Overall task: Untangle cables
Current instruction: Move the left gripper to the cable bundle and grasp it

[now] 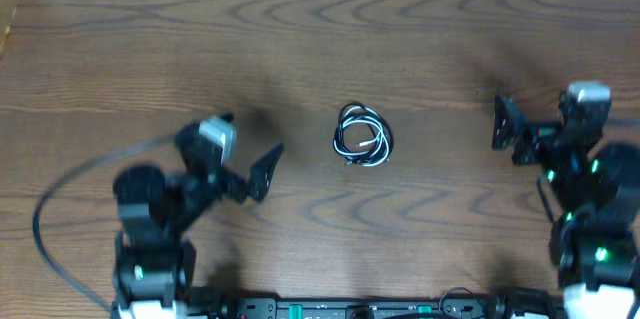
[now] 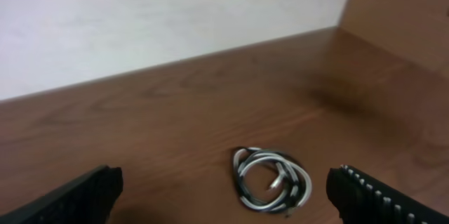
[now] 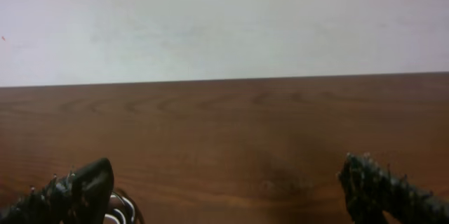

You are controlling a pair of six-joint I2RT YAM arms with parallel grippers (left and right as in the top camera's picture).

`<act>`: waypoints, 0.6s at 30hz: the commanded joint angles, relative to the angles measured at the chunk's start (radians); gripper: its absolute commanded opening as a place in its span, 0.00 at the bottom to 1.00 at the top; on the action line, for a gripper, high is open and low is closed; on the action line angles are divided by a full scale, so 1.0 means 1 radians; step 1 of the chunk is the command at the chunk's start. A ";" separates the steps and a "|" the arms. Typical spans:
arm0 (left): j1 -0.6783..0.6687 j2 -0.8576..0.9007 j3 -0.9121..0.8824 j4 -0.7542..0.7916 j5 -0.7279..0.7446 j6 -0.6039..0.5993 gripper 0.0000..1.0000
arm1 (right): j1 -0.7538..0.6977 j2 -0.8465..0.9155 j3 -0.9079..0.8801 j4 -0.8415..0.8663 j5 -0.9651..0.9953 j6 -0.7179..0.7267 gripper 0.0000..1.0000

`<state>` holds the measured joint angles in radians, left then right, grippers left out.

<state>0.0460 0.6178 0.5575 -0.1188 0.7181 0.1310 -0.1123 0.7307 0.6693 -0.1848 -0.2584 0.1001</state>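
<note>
The black and white cables (image 1: pixel 362 135) lie wound together in one small coil on the wooden table, at its middle. In the left wrist view the coil (image 2: pixel 272 187) sits between the jaws, nearer the right finger, a little ahead of them. My left gripper (image 1: pixel 250 149) is open and empty, left of the coil. My right gripper (image 1: pixel 505 124) is open and empty, well to the right of the coil. In the right wrist view only an edge of the coil (image 3: pixel 121 208) shows, beside the left finger.
The wooden table (image 1: pixel 320 49) meets a white wall at the back. A raised wooden side panel (image 2: pixel 400 20) stands at the table's end. A thick black arm wire (image 1: pixel 60 199) loops at the left front.
</note>
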 commanded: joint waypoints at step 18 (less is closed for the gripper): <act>-0.284 0.927 0.494 -0.174 -0.003 -0.003 0.98 | -0.054 0.622 0.428 -0.238 -0.367 0.016 0.99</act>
<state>-0.2375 1.4960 1.0367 -0.2905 0.7223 0.1303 -0.1642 1.3289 1.0779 -0.4267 -0.5369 0.0757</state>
